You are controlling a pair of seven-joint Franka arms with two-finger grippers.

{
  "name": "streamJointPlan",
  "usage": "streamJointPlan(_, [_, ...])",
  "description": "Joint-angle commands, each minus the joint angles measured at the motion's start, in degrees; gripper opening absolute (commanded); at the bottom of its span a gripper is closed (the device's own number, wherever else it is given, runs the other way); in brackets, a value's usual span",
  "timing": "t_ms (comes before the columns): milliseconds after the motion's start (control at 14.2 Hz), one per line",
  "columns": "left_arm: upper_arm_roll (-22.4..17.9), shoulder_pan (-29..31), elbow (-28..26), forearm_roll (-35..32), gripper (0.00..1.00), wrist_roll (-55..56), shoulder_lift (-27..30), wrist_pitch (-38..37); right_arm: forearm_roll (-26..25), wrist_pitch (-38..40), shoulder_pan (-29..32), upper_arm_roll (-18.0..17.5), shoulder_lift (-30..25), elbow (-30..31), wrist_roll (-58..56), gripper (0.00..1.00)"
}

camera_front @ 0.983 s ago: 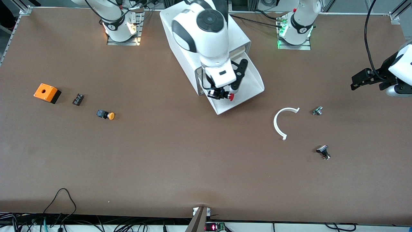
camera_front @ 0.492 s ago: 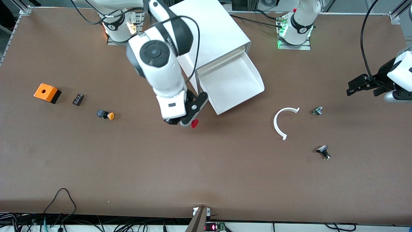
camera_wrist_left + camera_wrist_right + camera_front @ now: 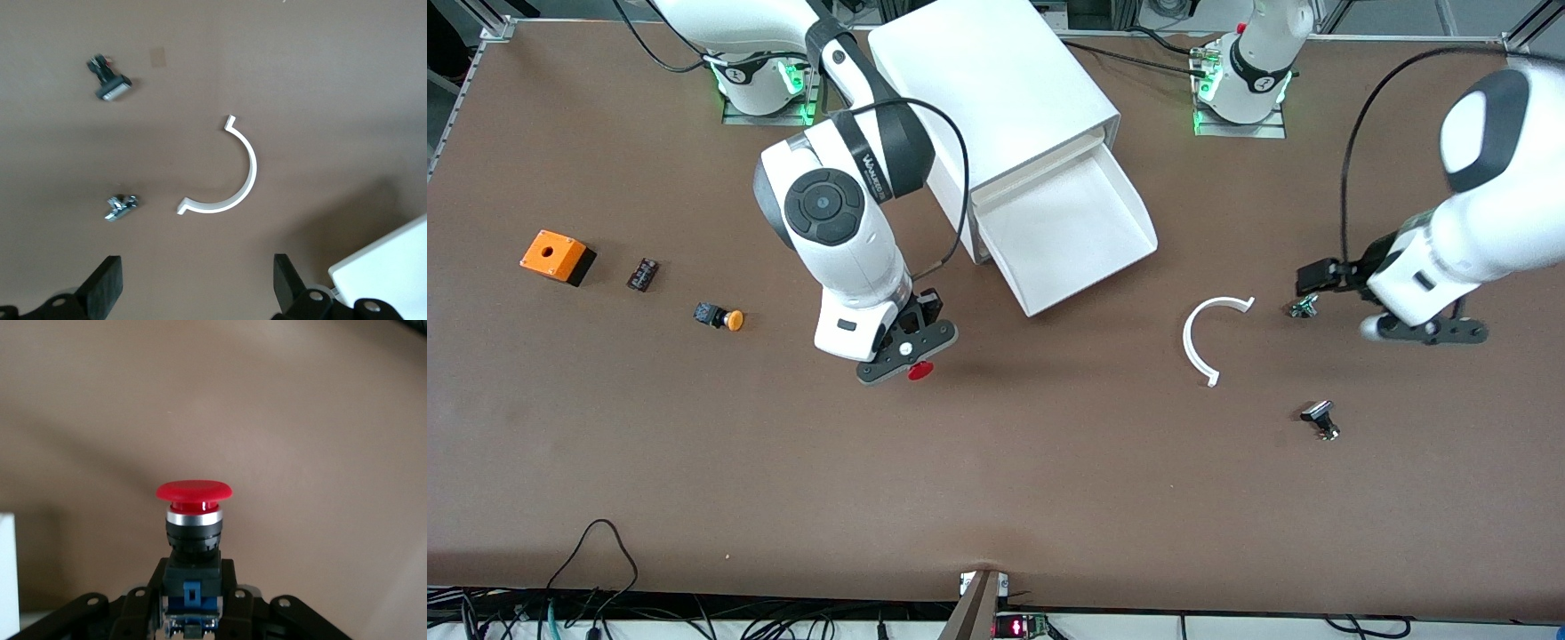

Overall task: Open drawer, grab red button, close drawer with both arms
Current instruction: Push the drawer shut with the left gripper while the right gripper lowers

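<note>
Your bench [image 3: 694,480] carries the big white cabinet [image 3: 996,89] near the arms' bases, and its lowest drawer [image 3: 1067,233] is pulled out, a wide white tray. Your right arm [image 3: 831,209] reaches over bare bench nearer the front camera than the cabinet. Your left arm [image 3: 1467,236] hangs over its own end of the bench. The white curved piece [image 3: 1202,336] lies between drawer and left arm. Your right claw [image 3: 907,356] is clenched on the button [image 3: 920,370], red cap poking out, black-and-blue body [image 3: 192,577] pinched between the fingers. Your left claw [image 3: 193,293] is released, jaws spread wide with nothing between them, over the small metal part [image 3: 1304,307].
</note>
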State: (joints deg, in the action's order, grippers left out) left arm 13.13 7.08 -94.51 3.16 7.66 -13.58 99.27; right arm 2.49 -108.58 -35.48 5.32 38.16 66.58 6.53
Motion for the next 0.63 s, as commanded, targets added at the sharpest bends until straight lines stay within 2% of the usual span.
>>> streamJointPlan(0, [-1.0, -5.5, 0.2, 1.0, 0.99, 13.3, -1.5, 0.1, 0.0, -1.5, 0.7, -0.8, -0.8, 4.6, 9.6, 0.2])
streamJointPlan(140, [-1.0, -9.5, -2.6, 1.0, 0.99, 22.9, -1.6, 3.0, -0.8, -1.5, 3.0, -0.8, -1.2, 9.8, 11.4, 0.2])
streamJointPlan(281, [-0.9, -12.4, -7.6, 1.1, 0.99, 29.6, -1.7, 10.2, -0.9, -2.3, 6.2, -0.9, -2.1, 14.9, 9.7, 0.2])
streamJointPlan(421, [-0.7, -15.4, -11.9, 1.7, 0.99, 33.7, -2.5, 17.9, -0.8, -6.5, 9.0, -0.9, -3.8, 20.9, 5.1, 0.21])
streamJointPlan(562, [-0.4, -17.5, -14.0, 2.8, 0.99, 37.0, -4.3, 23.8, -0.8, -11.7, 11.8, -1.1, -4.3, 26.2, 1.0, 0.21])
